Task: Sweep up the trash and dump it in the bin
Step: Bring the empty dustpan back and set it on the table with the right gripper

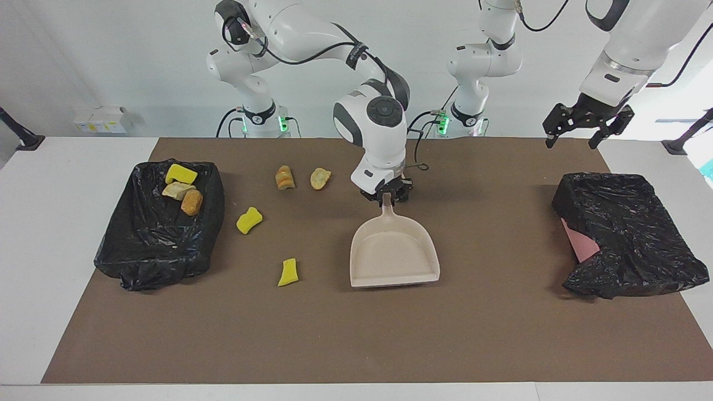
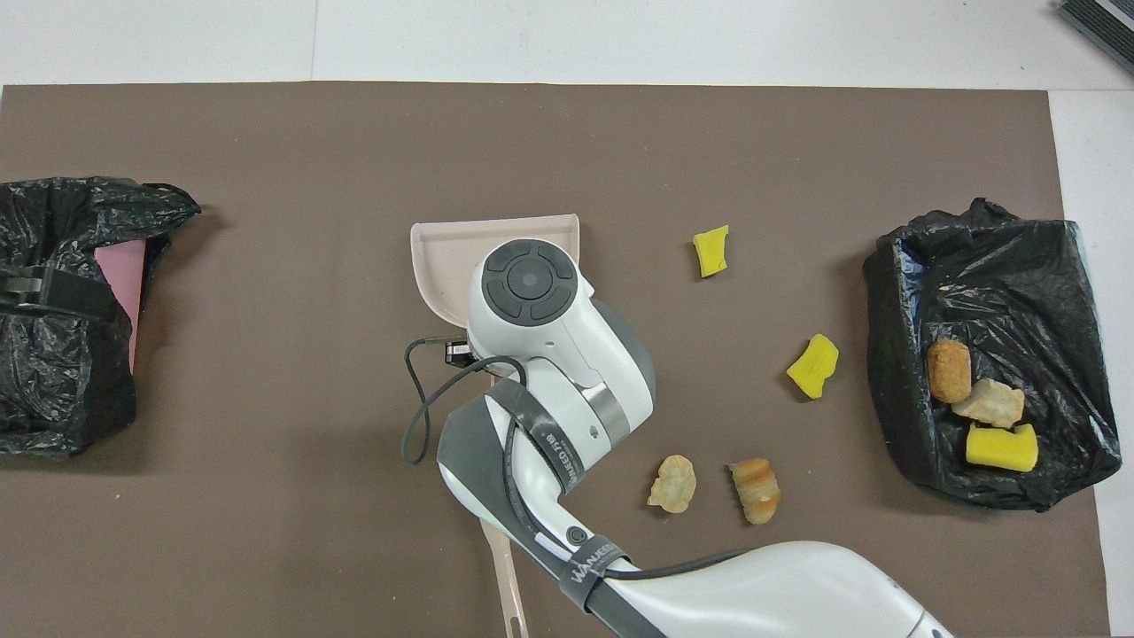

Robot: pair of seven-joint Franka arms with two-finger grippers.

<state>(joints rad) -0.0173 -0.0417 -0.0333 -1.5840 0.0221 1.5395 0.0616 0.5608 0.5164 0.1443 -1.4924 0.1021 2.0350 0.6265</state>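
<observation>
Four trash scraps [image 1: 249, 220] on mat beside dustpan [image 1: 394, 250], right end effector [image 1: 387, 195] clamped on its handle, left end effector [image 1: 587, 127] spread, raised.

Most of the dustpan [image 2: 443, 257] under the right arm, overhead view.

Bright, even light from above leaves soft short shadows on the tabletop [image 1: 501, 334], both views sharp, without glare.
</observation>
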